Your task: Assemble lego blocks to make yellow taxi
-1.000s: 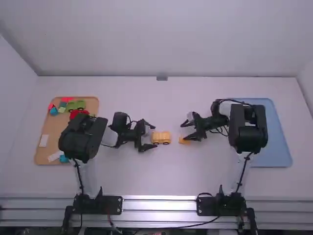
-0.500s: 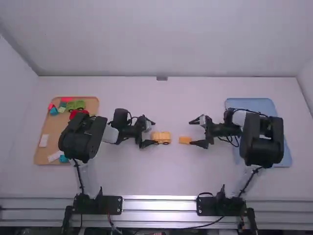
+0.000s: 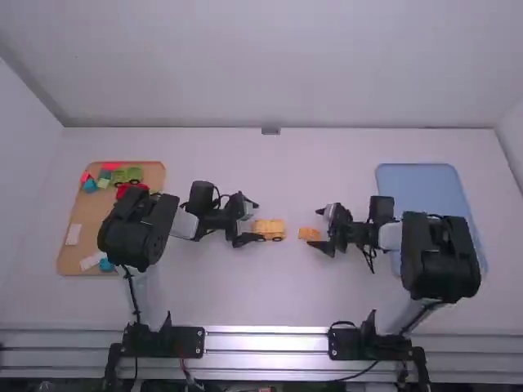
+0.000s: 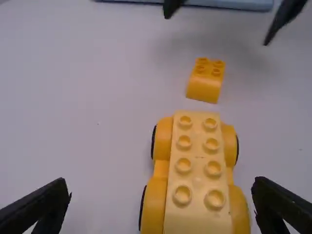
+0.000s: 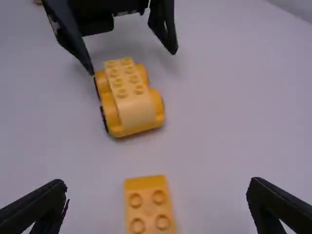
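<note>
Nearest, lower left of the frame: brown tray [image 3: 79, 214], its near end holding one blue block [image 3: 106, 265] and two white pieces [image 3: 73, 234]. Centre of the frame: one small yellow brick [image 3: 309, 234], four studs, loose on the desk [image 3: 278, 286], with the right claw [image 3: 314, 227] wide around it, no grip. Just left of it, apart, stands one yellow car [image 4: 199, 165]; eight studs show bare on its top. The left claw [image 3: 258, 221] is also wide, at the car's left end, holding nothing. Farther, upper left: one green car [image 3: 127, 175]. Upper right: one blue tray [image 3: 421, 184].

Progress, as judged: wheeled base and long top layer assembled; the small brick remains to be fitted on top. Taxi well advanced, incomplete.
</note>
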